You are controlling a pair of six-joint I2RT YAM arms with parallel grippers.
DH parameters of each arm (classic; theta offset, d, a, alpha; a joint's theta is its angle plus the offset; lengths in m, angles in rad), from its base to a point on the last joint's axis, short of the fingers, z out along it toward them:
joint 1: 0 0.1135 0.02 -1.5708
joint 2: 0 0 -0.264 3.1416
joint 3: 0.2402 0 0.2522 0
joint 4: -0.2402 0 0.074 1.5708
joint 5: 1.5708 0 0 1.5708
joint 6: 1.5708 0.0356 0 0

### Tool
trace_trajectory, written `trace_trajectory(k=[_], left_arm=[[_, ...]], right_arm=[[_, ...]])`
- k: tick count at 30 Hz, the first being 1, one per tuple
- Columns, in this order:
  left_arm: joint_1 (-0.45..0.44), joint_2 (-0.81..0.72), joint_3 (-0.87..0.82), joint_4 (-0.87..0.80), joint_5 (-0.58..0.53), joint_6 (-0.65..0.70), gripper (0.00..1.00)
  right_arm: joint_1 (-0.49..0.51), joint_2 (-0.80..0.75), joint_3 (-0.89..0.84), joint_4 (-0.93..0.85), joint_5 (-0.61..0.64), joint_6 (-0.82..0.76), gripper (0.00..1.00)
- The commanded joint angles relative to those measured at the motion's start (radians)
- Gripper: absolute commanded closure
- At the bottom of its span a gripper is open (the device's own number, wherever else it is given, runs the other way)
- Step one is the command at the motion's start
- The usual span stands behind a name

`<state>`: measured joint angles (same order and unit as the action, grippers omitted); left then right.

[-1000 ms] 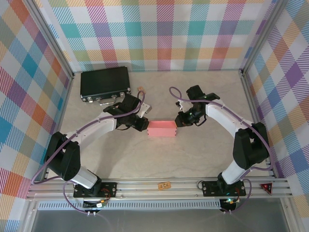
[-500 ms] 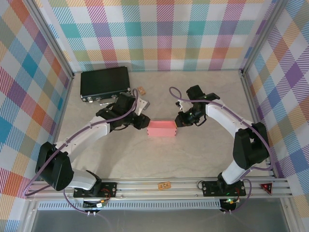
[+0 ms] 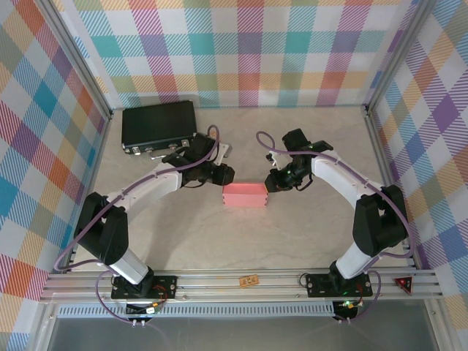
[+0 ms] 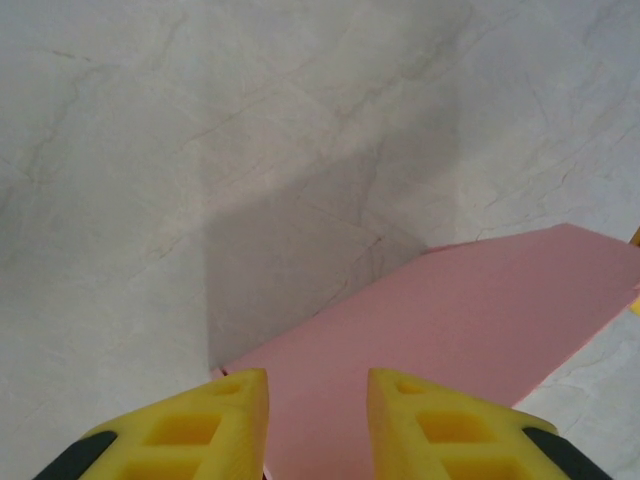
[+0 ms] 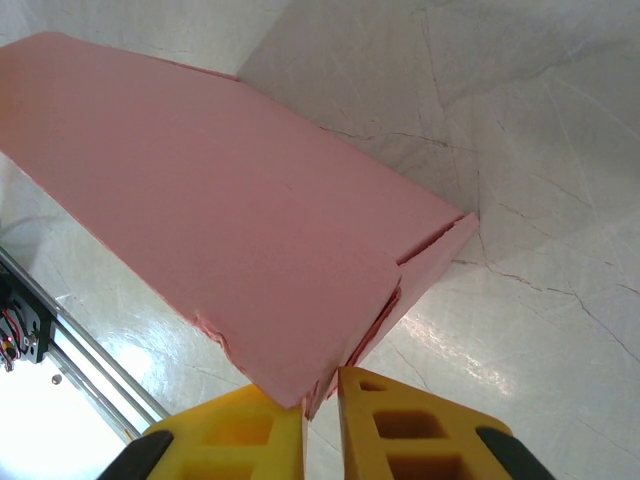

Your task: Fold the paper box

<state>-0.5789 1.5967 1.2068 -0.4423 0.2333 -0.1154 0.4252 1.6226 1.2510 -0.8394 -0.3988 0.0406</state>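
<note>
The salmon-pink paper box (image 3: 244, 194) stands as a small shallow rectangular box in the middle of the table. My left gripper (image 3: 226, 175) hovers at its far left corner. In the left wrist view its yellow fingers (image 4: 232, 415) stand apart, with the box's pink card (image 4: 470, 310) showing through the gap and nothing clamped between them. My right gripper (image 3: 272, 183) is at the box's right end. In the right wrist view my right gripper (image 5: 320, 388) is pinched on the thin edge at a corner of the box (image 5: 230, 220), where the end flap meets the side.
A larger black hard case (image 3: 159, 126) lies at the back left, close behind the left arm. Aluminium frame rails (image 3: 241, 281) run along the near edge. Checked walls enclose the table on three sides. Bare table lies in front of the box.
The left gripper's jaws have opened, and it has swung right and slightly back, from beside the box's left end to its far left corner. The right gripper and box stayed put.
</note>
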Motion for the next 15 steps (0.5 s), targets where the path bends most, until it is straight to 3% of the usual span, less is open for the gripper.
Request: trace_trajectory(k=[1, 15], left_arm=[[-0.017, 0.011, 0.024, -0.068, -0.006, 0.015, 0.69], [-0.054, 0.018, -0.015, -0.062, -0.063, 0.051, 0.69]], right_arm=[[0.007, -0.022, -0.012, -0.005, -0.017, -0.014, 0.81], [0.005, -0.121, -0.063, 0.088, -0.043, -0.016, 0.54]])
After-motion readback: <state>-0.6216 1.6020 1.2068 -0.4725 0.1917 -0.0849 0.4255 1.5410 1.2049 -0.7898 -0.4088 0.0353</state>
